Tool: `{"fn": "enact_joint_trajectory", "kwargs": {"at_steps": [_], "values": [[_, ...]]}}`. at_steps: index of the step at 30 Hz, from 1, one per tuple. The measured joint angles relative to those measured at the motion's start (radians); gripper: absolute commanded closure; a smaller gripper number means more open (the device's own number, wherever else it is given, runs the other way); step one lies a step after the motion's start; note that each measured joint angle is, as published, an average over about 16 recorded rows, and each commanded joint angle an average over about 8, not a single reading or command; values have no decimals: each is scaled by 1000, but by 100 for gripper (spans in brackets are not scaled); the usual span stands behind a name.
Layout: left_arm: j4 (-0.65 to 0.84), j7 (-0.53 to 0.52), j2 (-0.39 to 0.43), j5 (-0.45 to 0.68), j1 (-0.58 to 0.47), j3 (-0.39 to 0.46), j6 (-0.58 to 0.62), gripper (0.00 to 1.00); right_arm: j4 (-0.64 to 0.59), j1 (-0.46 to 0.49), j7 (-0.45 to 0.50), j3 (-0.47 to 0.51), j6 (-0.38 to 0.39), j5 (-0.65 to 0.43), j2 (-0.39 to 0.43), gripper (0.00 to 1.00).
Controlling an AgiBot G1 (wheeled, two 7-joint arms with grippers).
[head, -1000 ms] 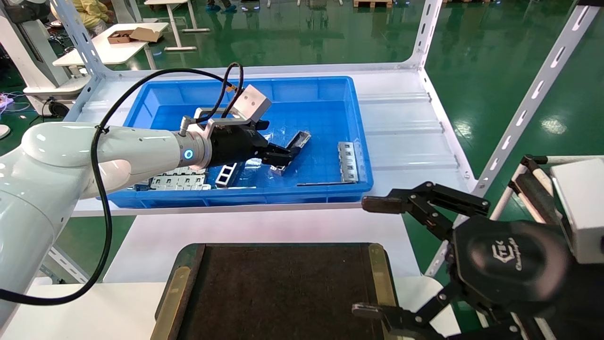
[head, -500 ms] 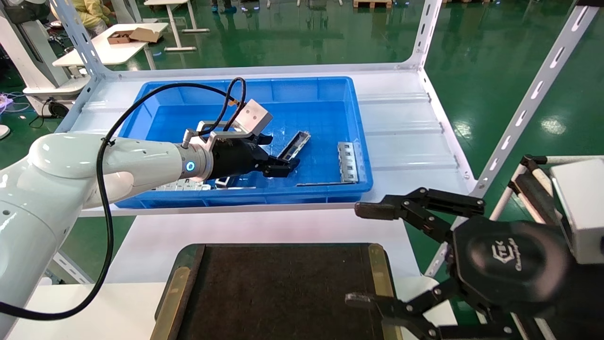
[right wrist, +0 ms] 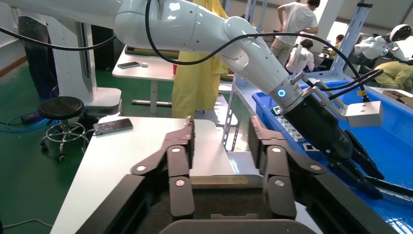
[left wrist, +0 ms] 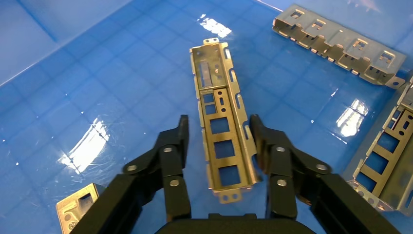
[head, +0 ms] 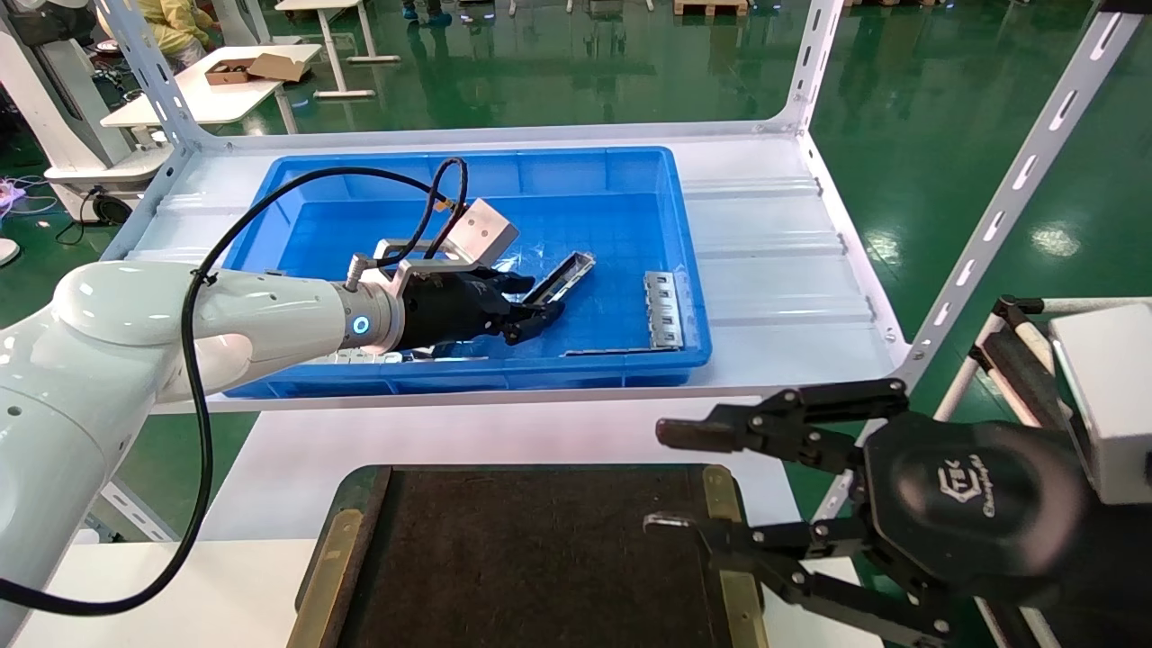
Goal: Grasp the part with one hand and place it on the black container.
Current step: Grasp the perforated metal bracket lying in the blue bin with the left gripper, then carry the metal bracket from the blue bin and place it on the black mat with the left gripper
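Observation:
The part (head: 560,276), a slim grey metal channel, lies on the floor of the blue bin (head: 688,270). My left gripper (head: 540,317), on the white arm with the blue ring, is low in the bin and open. In the left wrist view the part (left wrist: 221,129) lies lengthwise between the left gripper's (left wrist: 218,122) two fingers, with its near end between them. One finger is close to a side wall and the other stands apart. The black container (head: 540,558) lies in front of the bin. My right gripper (head: 666,477) hangs open and empty over its right brass strip.
A ladder-like strip (head: 663,309) lies at the bin's right side and also shows in the left wrist view (left wrist: 341,46). Flat grey plates (head: 360,357) lie by the bin's front wall under my left arm. White rack posts (head: 990,225) stand on the right. A small bracket (left wrist: 78,209) lies beside my left gripper.
My left gripper has dropped lower, and its open jaws now straddle the part's near end. My right gripper has partly closed over the tray's right strip.

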Motion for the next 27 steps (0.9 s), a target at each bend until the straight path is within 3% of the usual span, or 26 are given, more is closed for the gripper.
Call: {"fn": "enact_joint_trajectory", "kwargs": {"at_steps": [14, 27], "values": [[-1, 72, -36, -87, -47, -30, 72, 100, 0, 0, 0, -1, 0, 1, 0, 100], [-32, 196, -183, -230, -85, -115, 412, 100, 0, 0, -1, -2, 1, 1, 1, 100]]}}
